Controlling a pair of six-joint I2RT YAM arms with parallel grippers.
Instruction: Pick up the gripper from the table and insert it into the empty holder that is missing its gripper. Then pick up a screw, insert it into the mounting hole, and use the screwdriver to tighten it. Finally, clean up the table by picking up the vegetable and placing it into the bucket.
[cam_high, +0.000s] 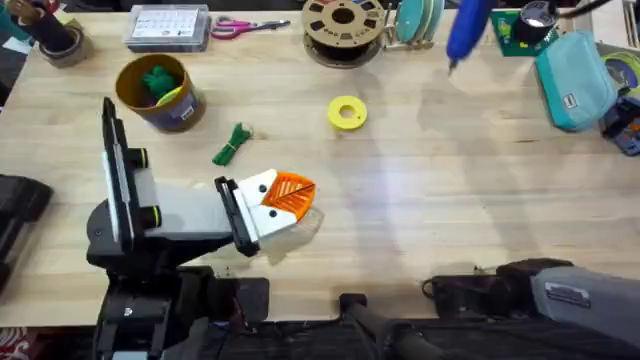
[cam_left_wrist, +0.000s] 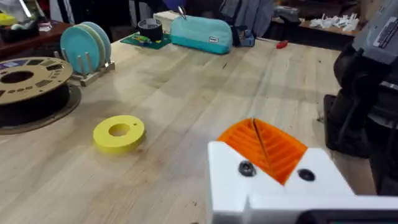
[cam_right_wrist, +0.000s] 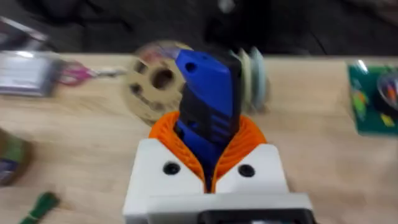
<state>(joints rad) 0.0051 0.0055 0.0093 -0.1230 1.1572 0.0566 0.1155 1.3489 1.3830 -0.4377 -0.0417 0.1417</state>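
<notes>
While the right gripper (cam_right_wrist: 211, 163) clamps the blue pen-shaped electric screwdriver (cam_right_wrist: 208, 109) — lifted over the table's far side — the left gripper (cam_high: 285, 200), orange pads pressed together and empty, rests low. Fitting looks finished, but the screw still needs tightening; the dark-green leafy sprig (cam_high: 232, 145) lies beside the mustard-yellow tub (cam_high: 160, 92) — cleanup remains.

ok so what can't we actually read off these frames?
- Screwdriver tip: hidden behind the right gripper in the right wrist view, blurred in the overhead view.
- Loose screws: too small to pick out on the table from overhead.
- Bucket bottom: covered by the green bundle and the rim.
- Vegetable: cut off by the right wrist view's edge.
</notes>
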